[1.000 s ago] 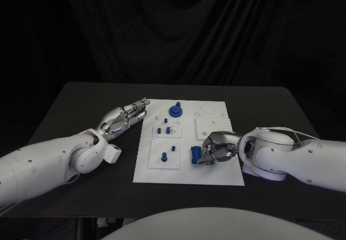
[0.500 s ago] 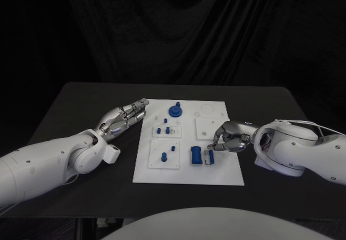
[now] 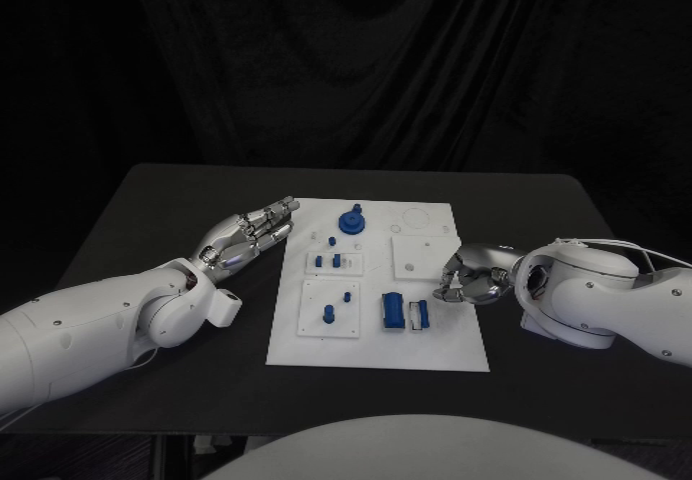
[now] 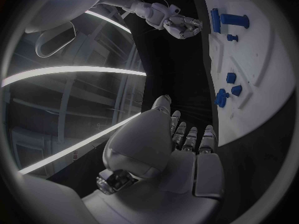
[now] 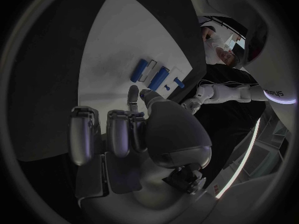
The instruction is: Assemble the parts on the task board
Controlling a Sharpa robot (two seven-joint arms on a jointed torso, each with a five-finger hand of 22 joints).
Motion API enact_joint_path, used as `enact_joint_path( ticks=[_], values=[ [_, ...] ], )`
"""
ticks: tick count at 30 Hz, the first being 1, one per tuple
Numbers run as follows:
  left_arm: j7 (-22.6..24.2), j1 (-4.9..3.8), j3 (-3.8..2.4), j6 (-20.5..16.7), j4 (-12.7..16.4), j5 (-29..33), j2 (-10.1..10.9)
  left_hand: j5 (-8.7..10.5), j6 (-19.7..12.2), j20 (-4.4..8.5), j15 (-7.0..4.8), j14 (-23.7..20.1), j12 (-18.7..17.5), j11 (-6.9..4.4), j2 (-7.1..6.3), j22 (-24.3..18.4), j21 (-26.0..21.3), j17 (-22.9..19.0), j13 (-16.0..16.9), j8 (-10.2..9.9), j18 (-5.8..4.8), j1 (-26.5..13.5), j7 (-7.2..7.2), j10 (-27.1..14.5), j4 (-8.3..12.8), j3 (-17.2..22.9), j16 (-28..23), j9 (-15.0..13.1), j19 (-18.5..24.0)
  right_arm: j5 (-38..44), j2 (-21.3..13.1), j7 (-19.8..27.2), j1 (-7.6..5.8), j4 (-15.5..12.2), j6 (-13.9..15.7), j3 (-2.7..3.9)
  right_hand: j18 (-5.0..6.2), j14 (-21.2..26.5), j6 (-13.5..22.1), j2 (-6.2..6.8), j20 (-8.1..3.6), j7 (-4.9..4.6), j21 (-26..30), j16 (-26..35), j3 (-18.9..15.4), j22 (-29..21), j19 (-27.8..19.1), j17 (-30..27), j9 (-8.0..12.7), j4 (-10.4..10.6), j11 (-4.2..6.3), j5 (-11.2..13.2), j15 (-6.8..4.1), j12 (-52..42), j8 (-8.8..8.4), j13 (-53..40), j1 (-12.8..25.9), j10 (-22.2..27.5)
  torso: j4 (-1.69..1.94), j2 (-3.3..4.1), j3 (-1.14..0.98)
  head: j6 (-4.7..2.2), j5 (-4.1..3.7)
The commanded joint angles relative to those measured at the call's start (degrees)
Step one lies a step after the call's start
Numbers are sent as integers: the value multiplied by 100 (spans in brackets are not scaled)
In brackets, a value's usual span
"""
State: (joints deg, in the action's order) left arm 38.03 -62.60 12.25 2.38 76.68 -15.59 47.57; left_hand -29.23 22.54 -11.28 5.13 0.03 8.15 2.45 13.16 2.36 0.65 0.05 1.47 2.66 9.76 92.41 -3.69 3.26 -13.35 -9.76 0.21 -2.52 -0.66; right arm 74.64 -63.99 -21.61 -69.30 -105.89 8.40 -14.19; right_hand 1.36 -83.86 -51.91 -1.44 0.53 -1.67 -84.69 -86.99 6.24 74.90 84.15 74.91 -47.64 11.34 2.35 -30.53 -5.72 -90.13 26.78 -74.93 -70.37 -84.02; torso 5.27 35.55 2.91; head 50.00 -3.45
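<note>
The white task board lies mid-table. On it a blue round part sits at the far end, with small blue pegs just nearer. Two more pegs stand in the near-left plate. A blue block lies beside a narrower blue-and-white piece. My right hand hovers at the board's right edge with its fingers curled in, holding nothing. My left hand lies stretched out flat along the board's left edge, also holding nothing. The left wrist view shows the board and my left hand.
Bare black table surrounds the board on all sides. The board's near-right corner carries no parts. My right hand also appears in the left wrist view, beyond the blue block.
My right hand has lifted off the blue block and drawn back to the right, to the board's edge. The narrow blue-and-white piece now lies uncovered beside the block. The left hand is still.
</note>
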Motion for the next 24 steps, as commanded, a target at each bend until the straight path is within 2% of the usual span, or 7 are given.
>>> enact_joint_path(
  ticks=[1, 3, 6, 10, 14, 17, 24],
  values=[
    [66, 6, -6, -5, 6, 30, -11, -20, 23, -27, 13, -3, 35, 26, 10, 2, 2, -5, 9, 31, 42, 57, -4, 0, 7, 33, -21, -6, -12, 101, 35, -371, 54, 19, -286, 0, 8, -477, -207, -14, 24, 31, -9, -5, 138, 1320, 327, 801, 22, 72, 13, -48, -2, 13, -3, -1507, 113, -598, 2, 6, -6, 0, -13],
    [66, 6, -6, 2, 0, 30, -20, -20, 23, -27, 13, -3, 35, 26, 10, 2, 2, -5, 9, 31, 42, 57, -4, 0, 7, 33, -21, -6, -12, 70, 58, -430, 82, 27, -312, 0, 21, -475, -403, -54, 3, 69, 41, 2, 204, 1302, 302, 783, 30, 240, 47, 136, -29, 13, 23, -1507, 316, -598, 8, 7, -7, 0, -25],
    [65, 6, -6, 11, -9, 30, -31, -23, 17, -27, 12, -3, 34, 27, 11, 1, 2, -5, 9, 30, 43, 57, -6, -1, 9, 36, -21, -5, -12, 1, 89, -497, 110, 40, -349, -1, 22, -473, -485, -59, -19, 93, 43, 7, 264, 1302, 301, 772, 39, 316, 68, 319, -51, 13, 12, -1507, 410, -598, 12, 8, -7, 0, -34],
    [68, 6, -6, 11, -17, 30, -36, -23, 17, -27, 12, -3, 34, 27, 11, 1, 2, -5, 9, 30, 43, 57, -6, -1, 9, 36, -21, -5, -12, -96, 128, -576, 139, 63, -407, -1, 21, -473, -585, -66, -38, 103, 43, 11, 265, 1302, 302, 763, 41, 476, 80, 866, -64, 13, -7, -1507, 635, -598, 2, 11, -8, 0, -25],
    [68, 7, -6, 14, -22, 30, -38, -24, 19, -27, 12, -3, 33, 28, 12, -1, 1, -5, 9, 30, 43, 58, -7, -1, 10, 38, -21, -5, -11, -139, 173, -641, 156, 95, -439, -1, 20, -471, -647, -38, -43, 105, 39, 17, 186, 1304, 305, 750, 32, 502, 83, 1447, -69, 13, -30, -1507, 829, -598, -2, 10, -6, 0, -25],
    [68, 7, -5, 18, -25, 30, -42, -24, 19, -27, 12, -3, 33, 28, 12, -1, 1, -5, 9, 30, 43, 58, -7, -1, 10, 38, -21, -5, -11, -153, 208, -673, 168, 117, -451, -1, 20, -471, -674, -44, -45, 110, 40, 19, 145, 1304, 306, 745, 24, 504, 86, 1626, -71, 13, -35, -1507, 920, -598, -1, 9, -7, 0, -26],
    [62, 7, -5, 23, -30, 30, -46, -26, 15, -27, 12, -3, 32, 29, 12, -3, 1, -5, 8, 29, 44, 59, -8, -1, 12, 40, -21, -5, -11, -165, 293, -738, 181, 175, -542, -1, 23, -468, -693, -50, -46, 117, 50, 25, 140, 1300, 301, 730, 16, 493, 91, 1639, -74, 13, -29, -1507, 933, -598, -1, -1, -9, 0, -29]
  ],
)
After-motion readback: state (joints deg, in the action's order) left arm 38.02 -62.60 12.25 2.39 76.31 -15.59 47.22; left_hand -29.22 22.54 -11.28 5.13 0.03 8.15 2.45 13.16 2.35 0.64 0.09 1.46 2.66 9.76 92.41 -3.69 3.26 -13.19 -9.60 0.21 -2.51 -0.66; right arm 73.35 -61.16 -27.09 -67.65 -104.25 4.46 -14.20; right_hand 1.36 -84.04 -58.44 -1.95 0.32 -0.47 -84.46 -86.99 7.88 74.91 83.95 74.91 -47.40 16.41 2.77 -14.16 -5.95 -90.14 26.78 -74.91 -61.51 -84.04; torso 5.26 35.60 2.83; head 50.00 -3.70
